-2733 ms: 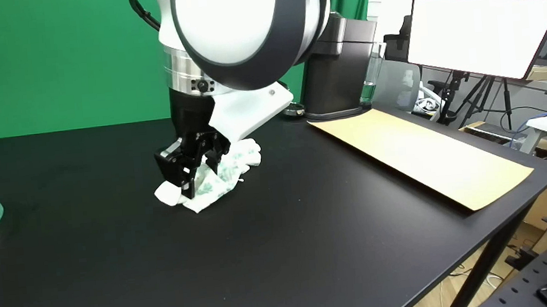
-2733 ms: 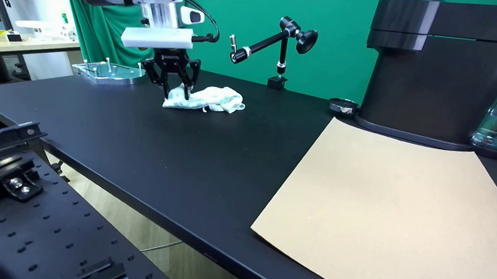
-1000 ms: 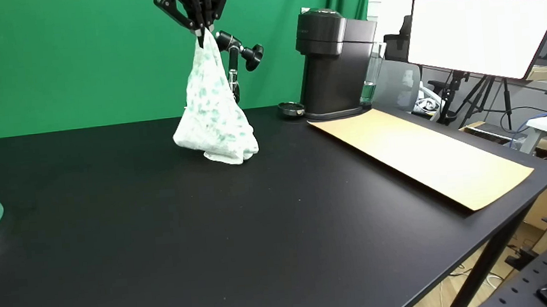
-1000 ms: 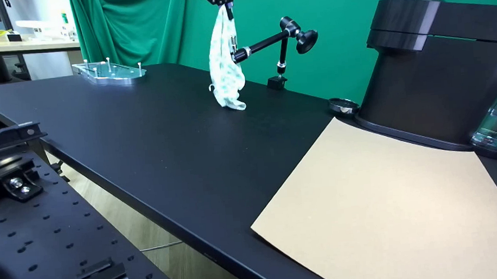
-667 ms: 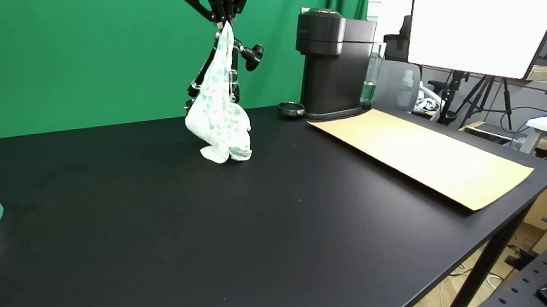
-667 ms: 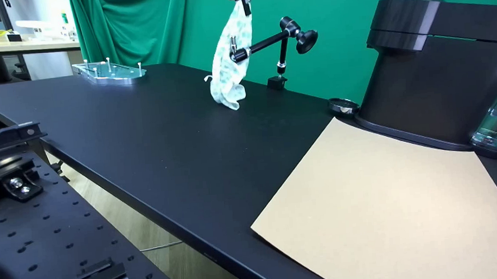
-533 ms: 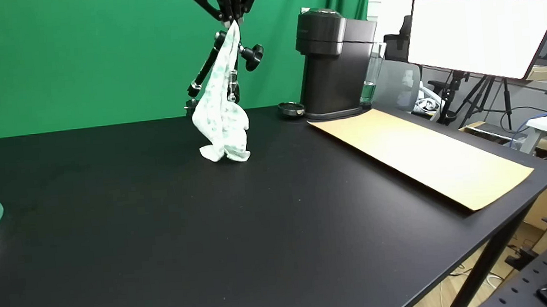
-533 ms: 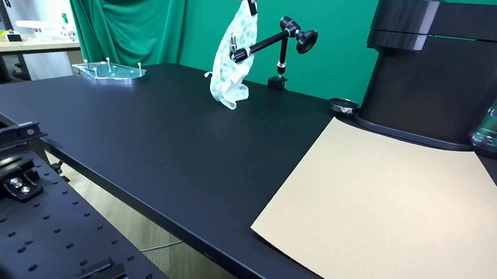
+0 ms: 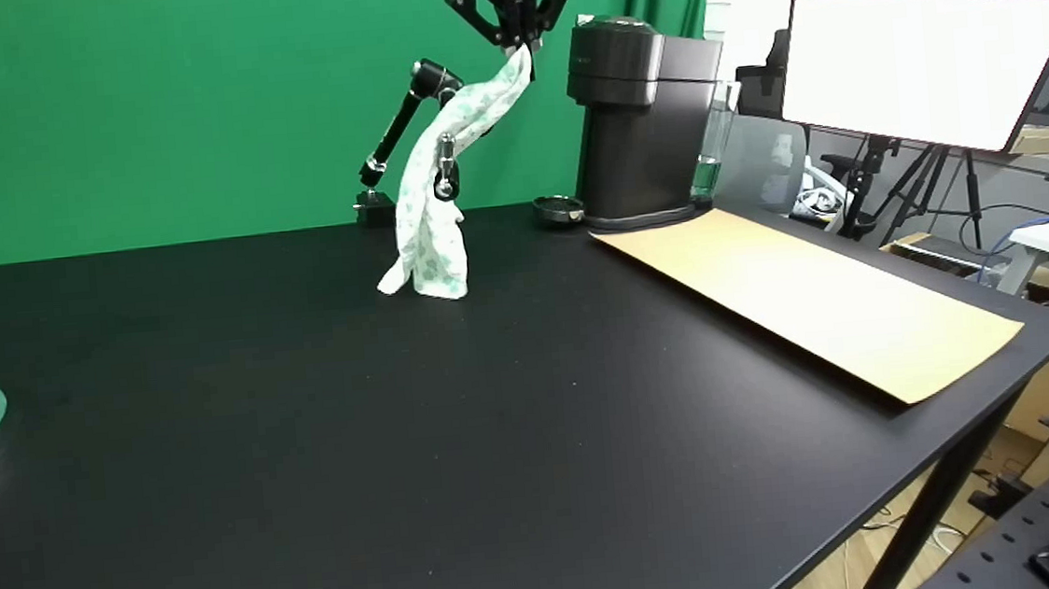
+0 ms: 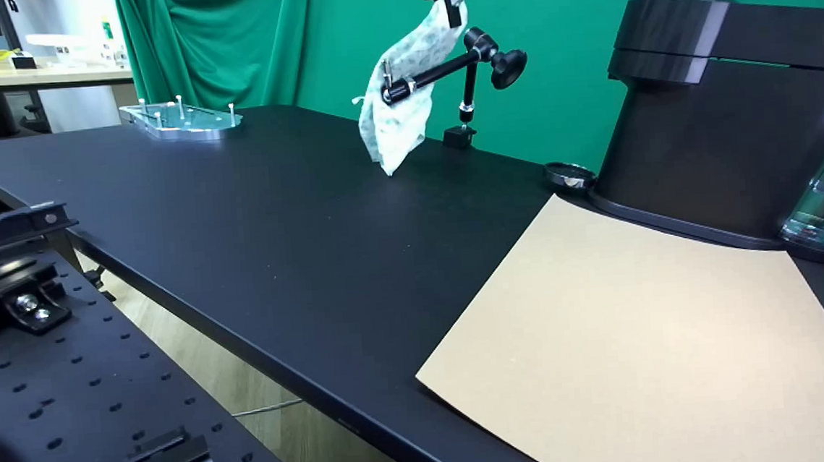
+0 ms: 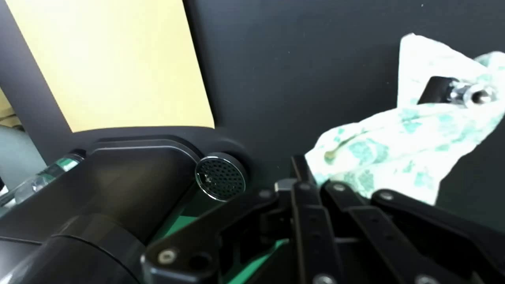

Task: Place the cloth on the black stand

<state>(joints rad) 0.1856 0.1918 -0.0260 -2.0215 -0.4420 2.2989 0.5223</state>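
Note:
The white cloth with green print (image 9: 431, 236) hangs from my gripper (image 9: 525, 58), pinched at its top corner. Its lower end dangles above the dark table. In an exterior view the black stand (image 10: 444, 71), a jointed arm on a clamp, crosses in front of the cloth (image 10: 397, 127), below and left of my gripper (image 10: 453, 12). In the wrist view the stand's metal tip (image 11: 479, 96) pokes out among the folds of the cloth (image 11: 371, 154), which hides the rest of its arm. Whether the cloth rests on the stand, I cannot tell. The fingers of my gripper (image 11: 309, 169) are together at the cloth's corner.
A dark coffee machine (image 10: 708, 116) with a small round drip cup (image 10: 569, 175) stands right of the stand. A tan sheet (image 10: 646, 359) lies before the machine. A clear plate with pegs (image 10: 183, 124) sits at the table's far end.
My gripper has closed on the cloth, lifted it off the table and carried it toward the coffee machine. The cloth now slants across the stand's arm, its lower end lagging behind.

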